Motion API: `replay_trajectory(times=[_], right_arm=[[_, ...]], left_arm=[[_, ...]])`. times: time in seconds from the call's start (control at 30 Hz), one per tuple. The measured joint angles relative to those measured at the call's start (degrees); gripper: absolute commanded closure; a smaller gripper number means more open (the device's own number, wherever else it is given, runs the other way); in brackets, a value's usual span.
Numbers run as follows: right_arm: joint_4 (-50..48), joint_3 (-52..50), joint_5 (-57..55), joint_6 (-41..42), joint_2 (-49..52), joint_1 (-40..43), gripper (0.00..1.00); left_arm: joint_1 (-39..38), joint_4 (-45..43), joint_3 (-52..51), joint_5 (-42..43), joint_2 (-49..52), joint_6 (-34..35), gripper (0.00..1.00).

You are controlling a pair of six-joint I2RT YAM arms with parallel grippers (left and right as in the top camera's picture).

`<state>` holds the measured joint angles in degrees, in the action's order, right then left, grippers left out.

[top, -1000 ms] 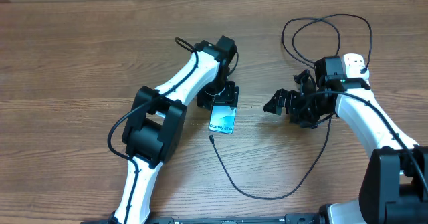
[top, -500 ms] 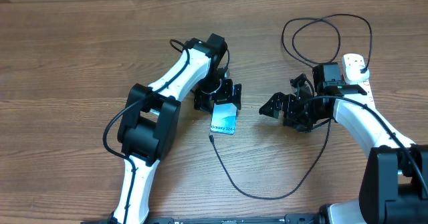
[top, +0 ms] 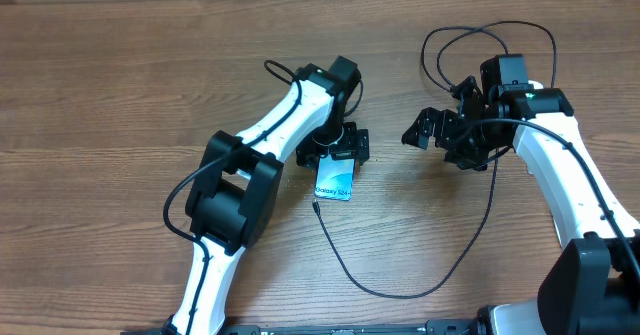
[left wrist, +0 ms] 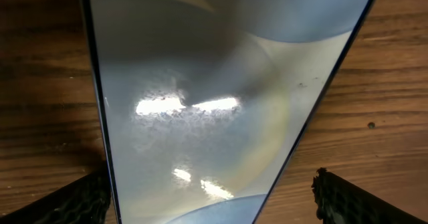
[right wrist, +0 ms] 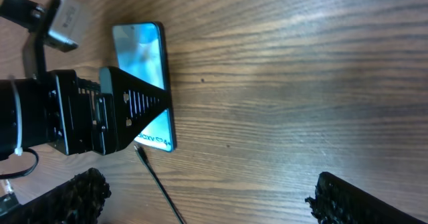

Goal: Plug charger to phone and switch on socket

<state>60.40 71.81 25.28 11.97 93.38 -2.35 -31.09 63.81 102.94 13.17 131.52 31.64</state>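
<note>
Opening fully, our left fingers (left wrist: 364, 200) now free the phone (top: 334, 181) — right fingers (right wrist: 361, 198) spread, empty; charger (top: 405, 295) lies unplugged.

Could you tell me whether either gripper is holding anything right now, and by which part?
Nothing is held. The left gripper stands open astride the far end of the phone, not clamped on it, and the right gripper is open and empty.

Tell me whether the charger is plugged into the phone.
Not plugged in. The charger ends with its tip lying loose beside the lower corner of the phone, not joined to its edge.
</note>
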Motion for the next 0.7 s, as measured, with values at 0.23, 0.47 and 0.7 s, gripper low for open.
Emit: replay_trajectory(times=[0.23, 0.47, 0.7], right_arm=[[0.24, -0.02, -0.68, 0.00, 0.00, 0.00, 0.00], [0.24, -0.02, -0.72, 0.00, 0.00, 0.00, 0.00], [0.22, -0.02, -0.92, -0.02, 0.00, 0.00, 0.00]], left_arm=[[-1.36, -1.07, -0.07, -6.93, 0.00, -0.26, 0.06], [-3.08, -2.12, -0.94, -11.78, -0.13, -0.28, 0.06], [-3.28, -2.19, -1.07, -12.20, -0.17, -0.66, 0.13]])
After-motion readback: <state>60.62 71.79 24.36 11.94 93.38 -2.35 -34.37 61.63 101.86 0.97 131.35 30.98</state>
